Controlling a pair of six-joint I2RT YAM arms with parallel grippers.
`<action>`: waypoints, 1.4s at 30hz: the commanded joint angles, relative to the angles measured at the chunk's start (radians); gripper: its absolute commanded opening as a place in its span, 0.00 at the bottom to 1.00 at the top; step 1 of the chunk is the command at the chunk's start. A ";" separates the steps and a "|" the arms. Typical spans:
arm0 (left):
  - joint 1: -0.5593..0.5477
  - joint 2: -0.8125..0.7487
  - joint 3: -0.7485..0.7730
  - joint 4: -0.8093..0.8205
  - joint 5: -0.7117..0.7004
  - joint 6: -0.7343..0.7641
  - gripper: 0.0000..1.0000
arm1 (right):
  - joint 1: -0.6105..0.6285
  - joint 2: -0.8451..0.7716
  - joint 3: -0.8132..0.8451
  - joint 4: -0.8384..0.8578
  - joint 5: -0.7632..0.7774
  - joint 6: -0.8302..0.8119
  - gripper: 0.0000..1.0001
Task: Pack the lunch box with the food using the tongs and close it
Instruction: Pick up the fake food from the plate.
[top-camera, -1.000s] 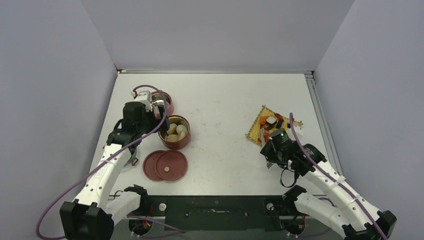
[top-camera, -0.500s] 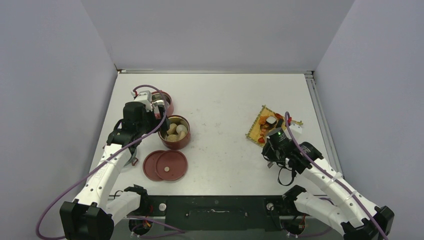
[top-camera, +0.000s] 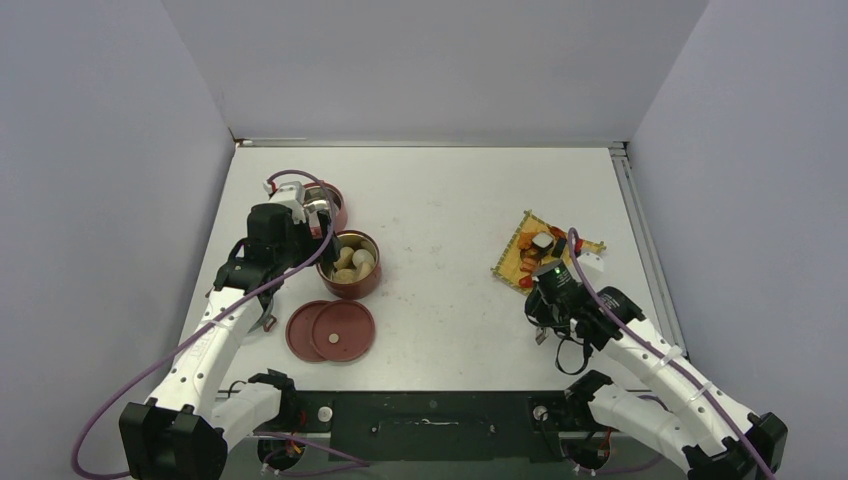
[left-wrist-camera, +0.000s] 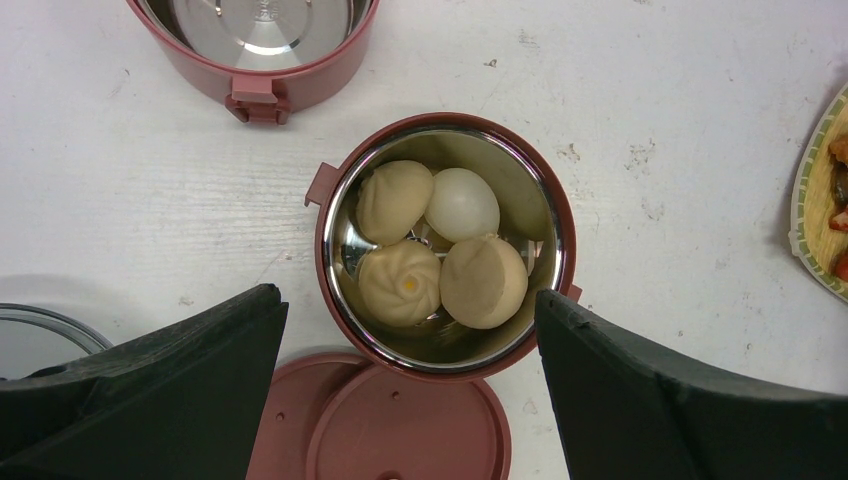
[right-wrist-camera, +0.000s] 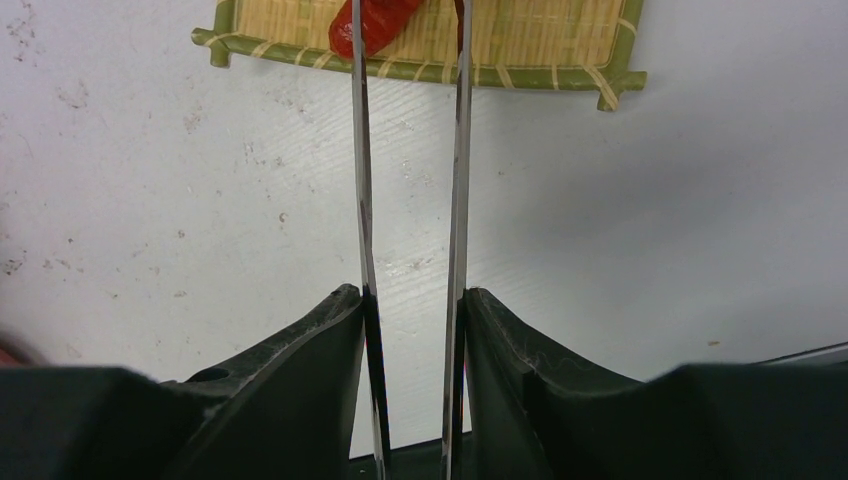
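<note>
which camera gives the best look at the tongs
The right wrist view: the tongs run as two silver arms from the right end effector up to a red food piece on the woven mat. In the top external view they are too small to make out; the left wrist view misses them.

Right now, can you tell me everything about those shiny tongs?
The tongs are two long, thin, shiny silver arms that look like metal. The right gripper squeezes them, with one black finger pressed against the outside of each arm. The arms run almost side by side, with a gap between them, and reach out over the woven mat. One arm crosses a red food piece. Their tips and joined end are out of view.
</note>
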 joint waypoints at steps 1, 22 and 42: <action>-0.007 -0.020 0.016 0.024 -0.009 0.010 0.95 | -0.004 0.005 -0.019 0.027 0.015 -0.008 0.39; -0.013 -0.023 0.018 0.021 -0.015 0.012 0.95 | -0.036 0.109 0.068 -0.028 -0.008 -0.147 0.38; -0.018 -0.027 0.018 0.019 -0.015 0.013 0.95 | -0.062 0.142 0.071 0.002 -0.145 -0.153 0.35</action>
